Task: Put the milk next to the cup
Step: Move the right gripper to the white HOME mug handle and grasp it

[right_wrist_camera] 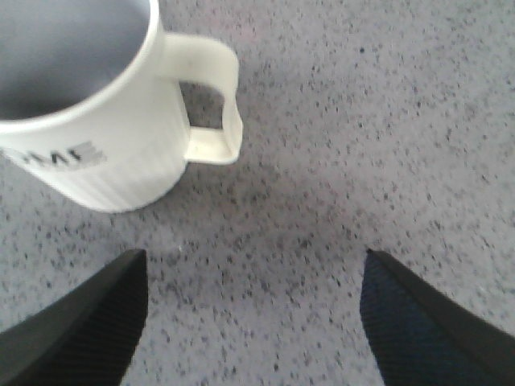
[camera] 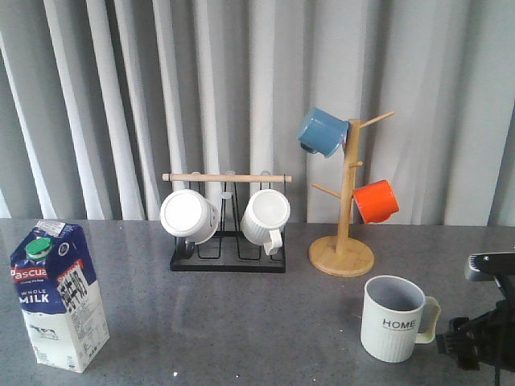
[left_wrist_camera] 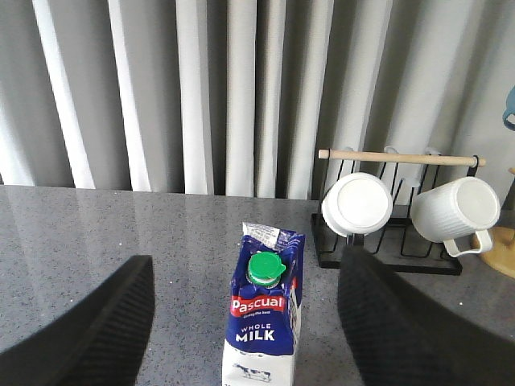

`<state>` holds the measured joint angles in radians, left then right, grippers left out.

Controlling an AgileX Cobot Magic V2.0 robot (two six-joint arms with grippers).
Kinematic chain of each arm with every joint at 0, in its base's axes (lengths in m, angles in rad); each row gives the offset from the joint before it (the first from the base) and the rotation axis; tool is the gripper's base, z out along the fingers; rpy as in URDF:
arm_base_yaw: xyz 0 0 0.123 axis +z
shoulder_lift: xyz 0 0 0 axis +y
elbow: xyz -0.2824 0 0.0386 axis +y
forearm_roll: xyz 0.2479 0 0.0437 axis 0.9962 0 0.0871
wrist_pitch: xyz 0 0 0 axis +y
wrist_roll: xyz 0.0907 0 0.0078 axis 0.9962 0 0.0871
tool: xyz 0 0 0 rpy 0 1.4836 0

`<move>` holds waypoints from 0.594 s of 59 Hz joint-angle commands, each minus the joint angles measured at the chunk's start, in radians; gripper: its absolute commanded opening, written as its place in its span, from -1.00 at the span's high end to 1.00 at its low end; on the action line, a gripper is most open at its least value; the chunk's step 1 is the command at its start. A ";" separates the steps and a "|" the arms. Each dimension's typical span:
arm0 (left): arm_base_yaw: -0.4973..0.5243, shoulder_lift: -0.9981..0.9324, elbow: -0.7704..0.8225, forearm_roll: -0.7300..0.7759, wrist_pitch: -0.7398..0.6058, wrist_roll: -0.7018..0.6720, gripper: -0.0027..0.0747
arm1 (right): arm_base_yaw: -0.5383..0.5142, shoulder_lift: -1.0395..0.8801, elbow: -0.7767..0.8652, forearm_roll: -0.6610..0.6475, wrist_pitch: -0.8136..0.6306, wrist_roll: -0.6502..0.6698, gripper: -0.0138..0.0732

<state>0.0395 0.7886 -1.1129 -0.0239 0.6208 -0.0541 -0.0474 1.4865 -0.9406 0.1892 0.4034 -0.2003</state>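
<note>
Soft, even light fills all three views, with no hard glare. The curtain (camera: pixel 241 96) shows pale folds and grey shadow bands. The table (camera: pixel 241 322) carries faint reflections and weak shadows under the milk (camera: pixel 58 297). In the right wrist view the cup (right_wrist_camera: pixel 88 104) is blurred, its lettering smeared, perhaps too close for focus. The dark fingers (left_wrist_camera: pixel 80 330) look soft-edged.

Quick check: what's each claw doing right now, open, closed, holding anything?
Left claw: open, empty, the milk ahead of its fingers, untouched.
Right claw: open, empty, near the cup.
</note>
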 commanded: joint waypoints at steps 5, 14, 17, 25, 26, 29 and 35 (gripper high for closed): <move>-0.003 0.003 -0.031 -0.010 -0.077 -0.001 -0.27 | -0.004 0.013 -0.024 0.089 -0.126 -0.104 -0.53; -0.003 0.003 -0.031 -0.010 -0.077 -0.001 -0.27 | -0.004 0.057 -0.024 0.127 -0.188 -0.164 -0.53; -0.003 0.003 -0.031 -0.010 -0.077 -0.001 -0.27 | -0.004 0.066 -0.024 0.127 -0.212 -0.165 -0.53; -0.003 0.003 -0.031 -0.010 -0.077 -0.001 -0.27 | -0.004 0.090 -0.024 0.125 -0.261 -0.166 -0.53; -0.003 0.003 -0.031 -0.010 -0.077 -0.001 -0.27 | -0.004 0.094 -0.025 0.125 -0.268 -0.166 -0.53; -0.003 0.003 -0.031 -0.010 -0.077 -0.001 -0.27 | -0.004 0.103 -0.027 0.126 -0.282 -0.165 -0.53; -0.003 0.003 -0.031 -0.010 -0.077 -0.001 -0.27 | -0.004 0.119 -0.028 0.131 -0.302 -0.165 -0.53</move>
<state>0.0395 0.7886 -1.1129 -0.0239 0.6208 -0.0541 -0.0474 1.6282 -0.9406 0.3108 0.1813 -0.3584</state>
